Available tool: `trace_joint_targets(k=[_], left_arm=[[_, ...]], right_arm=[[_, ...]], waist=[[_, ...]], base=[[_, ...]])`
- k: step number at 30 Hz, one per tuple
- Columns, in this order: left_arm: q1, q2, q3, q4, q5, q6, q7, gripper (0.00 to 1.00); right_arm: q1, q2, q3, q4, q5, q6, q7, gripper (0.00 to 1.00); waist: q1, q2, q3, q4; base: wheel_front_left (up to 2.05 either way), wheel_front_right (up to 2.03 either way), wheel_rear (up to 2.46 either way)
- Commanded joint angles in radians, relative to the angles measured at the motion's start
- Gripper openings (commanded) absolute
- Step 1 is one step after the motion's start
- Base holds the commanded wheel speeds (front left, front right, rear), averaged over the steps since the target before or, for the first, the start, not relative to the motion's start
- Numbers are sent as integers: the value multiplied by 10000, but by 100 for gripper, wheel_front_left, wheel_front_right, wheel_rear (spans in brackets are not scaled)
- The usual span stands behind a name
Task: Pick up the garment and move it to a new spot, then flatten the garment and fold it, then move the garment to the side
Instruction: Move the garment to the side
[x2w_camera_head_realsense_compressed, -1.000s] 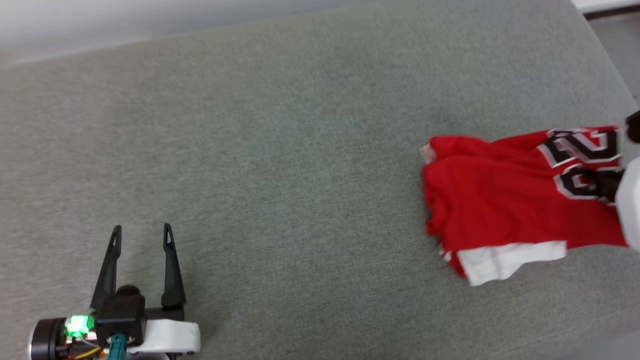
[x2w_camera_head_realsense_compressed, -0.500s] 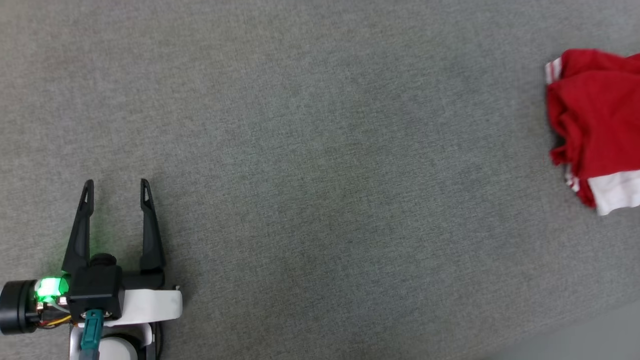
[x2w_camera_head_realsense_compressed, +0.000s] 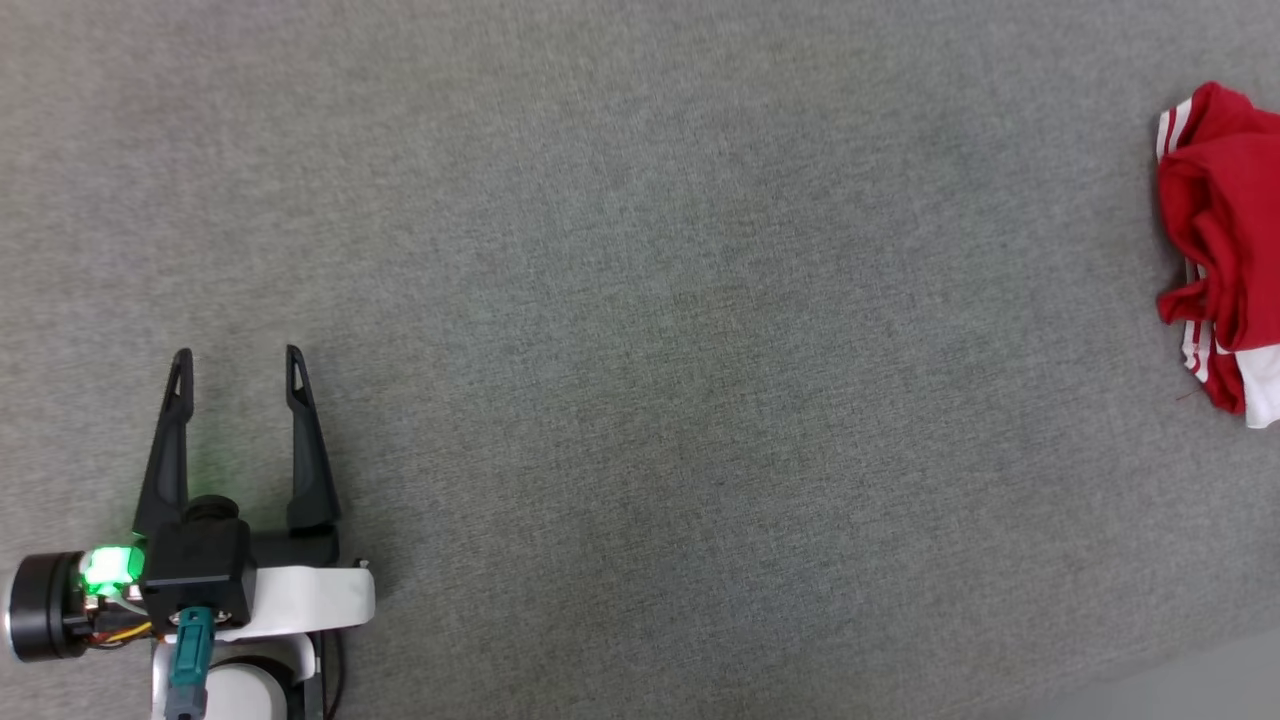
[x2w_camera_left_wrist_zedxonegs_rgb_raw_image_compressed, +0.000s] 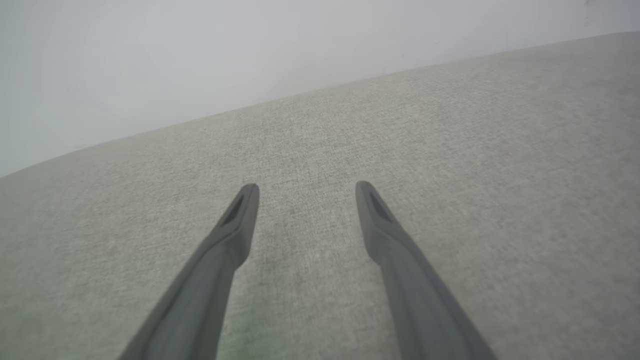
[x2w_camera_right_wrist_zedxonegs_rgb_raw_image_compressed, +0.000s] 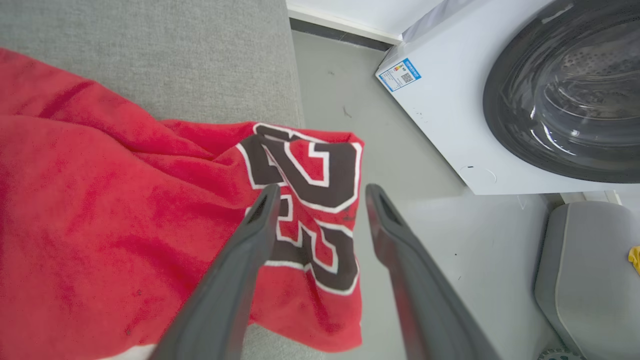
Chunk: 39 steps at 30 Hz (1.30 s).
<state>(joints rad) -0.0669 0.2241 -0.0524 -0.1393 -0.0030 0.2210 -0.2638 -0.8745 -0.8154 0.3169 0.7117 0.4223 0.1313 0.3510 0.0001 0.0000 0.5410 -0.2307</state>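
The garment (x2w_camera_head_realsense_compressed: 1220, 230), red with white striped trim, lies bunched at the far right edge of the head view on the grey fabric surface (x2w_camera_head_realsense_compressed: 640, 300). In the right wrist view the garment (x2w_camera_right_wrist_zedxonegs_rgb_raw_image_compressed: 100, 210) spreads across the left, and its black white-edged "23" lettering hangs over the surface's edge. My right gripper (x2w_camera_right_wrist_zedxonegs_rgb_raw_image_compressed: 323, 189) is open just above that lettered part, its fingers apart with nothing pinched between them. My left gripper (x2w_camera_head_realsense_compressed: 238, 354) rests open at the lower left, far from the cloth, and in its own wrist view the left gripper (x2w_camera_left_wrist_zedxonegs_rgb_raw_image_compressed: 306, 186) holds nothing.
Beyond the surface's right edge is grey floor (x2w_camera_right_wrist_zedxonegs_rgb_raw_image_compressed: 340, 75). A white washing machine (x2w_camera_right_wrist_zedxonegs_rgb_raw_image_compressed: 440, 115) with a dark round door stands there, and a grey padded seat (x2w_camera_right_wrist_zedxonegs_rgb_raw_image_compressed: 585, 270) sits in the lower right corner. A pale wall (x2w_camera_left_wrist_zedxonegs_rgb_raw_image_compressed: 200, 60) lies behind the surface's far edge.
The head camera has turned, so the garment now sits at the picture's right edge. My right gripper, shut on the lettered part before, has opened and let the cloth go. The left gripper stays open.
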Motion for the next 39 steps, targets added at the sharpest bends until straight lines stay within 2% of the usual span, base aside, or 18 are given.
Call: trace_joint_targets(k=[1,7,15,18,23,30,39], left_arm=[[43,-58,9,70,-48,49,-11,100],[379,-339,-3,300,-122,46,-14,100],[942,-717,-120,539,-95,10,-14,100],[1146,-874,-167,587,-83,32,-14,100],[1512,-1023,-210,674,-86,34,-14,100],[1785,-1118,-330,794,-34,-89,-14,100],[2118,-1164,-472,892,4,-189,-14,100]], right_arm=[[-224,78,-156,111,-260,-11,-340,100],[-447,591,-945,145,-1101,-11,-2411,100],[200,1547,-1713,-496,-1749,-11,-5202,100],[649,2016,-2050,-943,-2029,-11,-5861,100],[1874,3102,-2581,-2328,-2457,-11,-6148,100],[4175,4541,-2321,-4852,-3087,-11,-6156,100],[6867,6207,-2783,-6410,-3306,-11,-6154,100]], waist=[[-1,0,-276,80],[-1,0,-1242,265],[-1,0,-2558,730],[-1,0,-2943,994],[-1,0,-3409,1421],[-1,0,-3857,1899],[-1,0,-4428,2187]], base=[[0,0,0],[0,0,0],[0,0,0],[0,0,0],[0,0,0],[0,0,0],[0,0,0]])
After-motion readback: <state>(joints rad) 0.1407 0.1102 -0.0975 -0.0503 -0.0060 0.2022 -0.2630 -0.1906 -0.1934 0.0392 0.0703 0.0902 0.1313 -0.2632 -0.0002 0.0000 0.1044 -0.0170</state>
